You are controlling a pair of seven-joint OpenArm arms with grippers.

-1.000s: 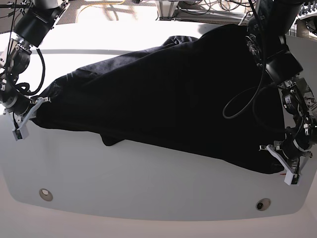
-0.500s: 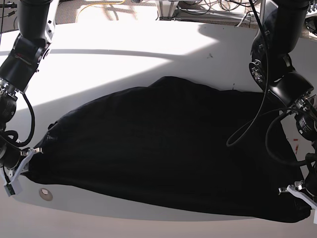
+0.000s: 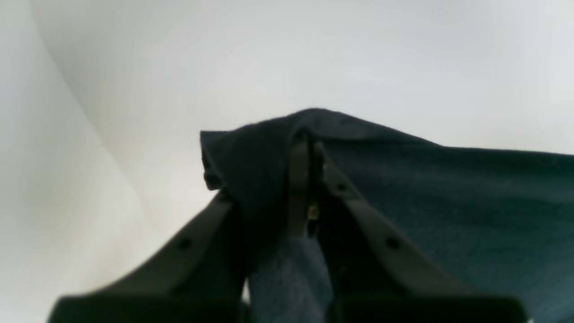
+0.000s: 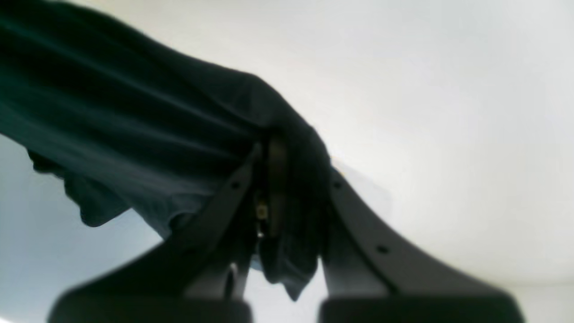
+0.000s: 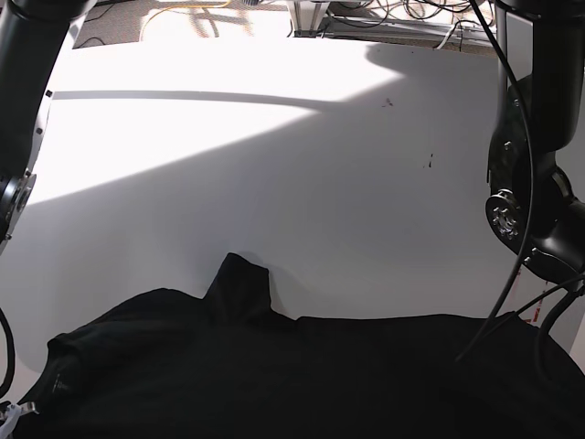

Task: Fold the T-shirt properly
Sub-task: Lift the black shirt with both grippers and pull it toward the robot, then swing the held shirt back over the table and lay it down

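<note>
The black T-shirt (image 5: 302, 375) is held up over the near part of the white table, running off the bottom of the base view, with a small peak of cloth (image 5: 239, 283) poking up. In the left wrist view my left gripper (image 3: 307, 150) is shut on a bunched edge of the T-shirt (image 3: 448, 193). In the right wrist view my right gripper (image 4: 274, 154) is shut on another bunched edge of the T-shirt (image 4: 112, 107), which stretches away to the left. Both grippers sit below the base view's lower edge.
The white table (image 5: 274, 155) carries a bright band of sunlight across its far half. My left arm's links (image 5: 528, 215) stand at the right side, my right arm's links (image 5: 18, 82) at the left. Cables and equipment (image 5: 384, 18) lie beyond the far edge.
Both arms have drawn the T-shirt from the middle of the table toward the near edge. The grippers have risen out of the base view, still shut on the cloth.
</note>
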